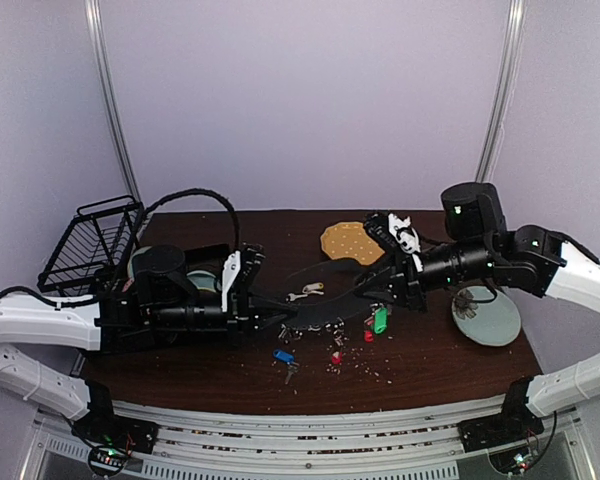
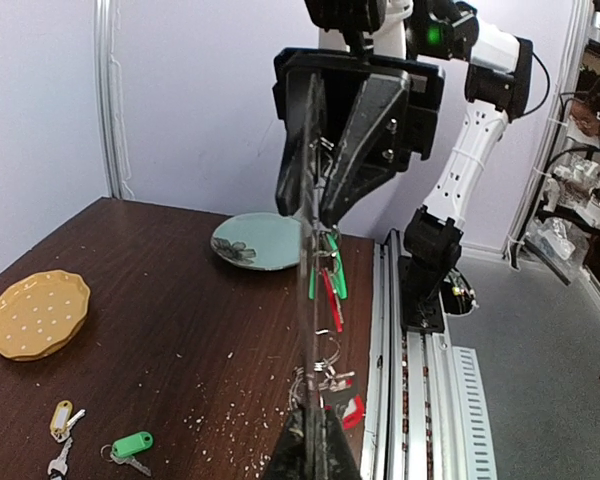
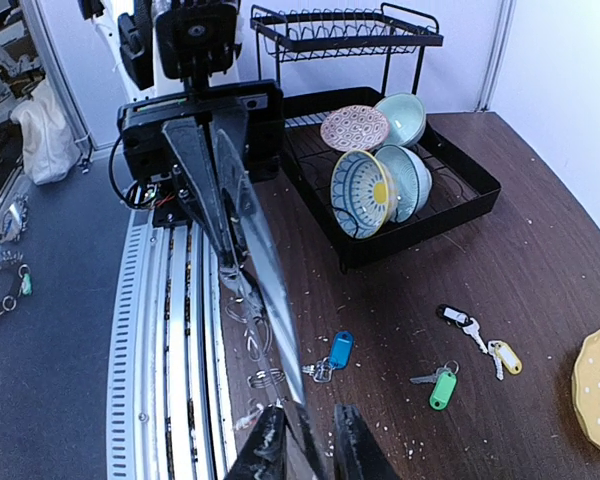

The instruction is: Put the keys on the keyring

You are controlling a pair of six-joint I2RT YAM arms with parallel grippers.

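The keyring (image 1: 325, 282), a large thin black ring, hangs in the air between both grippers. My left gripper (image 1: 267, 305) is shut on its left edge (image 2: 309, 300). My right gripper (image 1: 382, 285) is at its right edge (image 3: 270, 260); its fingers (image 3: 358, 452) stand slightly apart, the ring against the left one. Keys with green and red tags (image 2: 330, 272) hang on the ring, with another red tag (image 2: 352, 411) lower down. A blue-tagged key (image 3: 338, 352), a green one (image 3: 440, 386), a black one (image 3: 454, 316) and a cream one (image 3: 506, 357) lie on the table.
An orange dotted plate (image 1: 351, 242) lies at the back. A teal plate (image 1: 486, 316) is at the right. A black dish rack (image 1: 92, 243) with bowls (image 3: 380, 180) stands at the left. Crumbs litter the dark table (image 1: 450, 365). Metal rails (image 1: 310, 425) run along the near edge.
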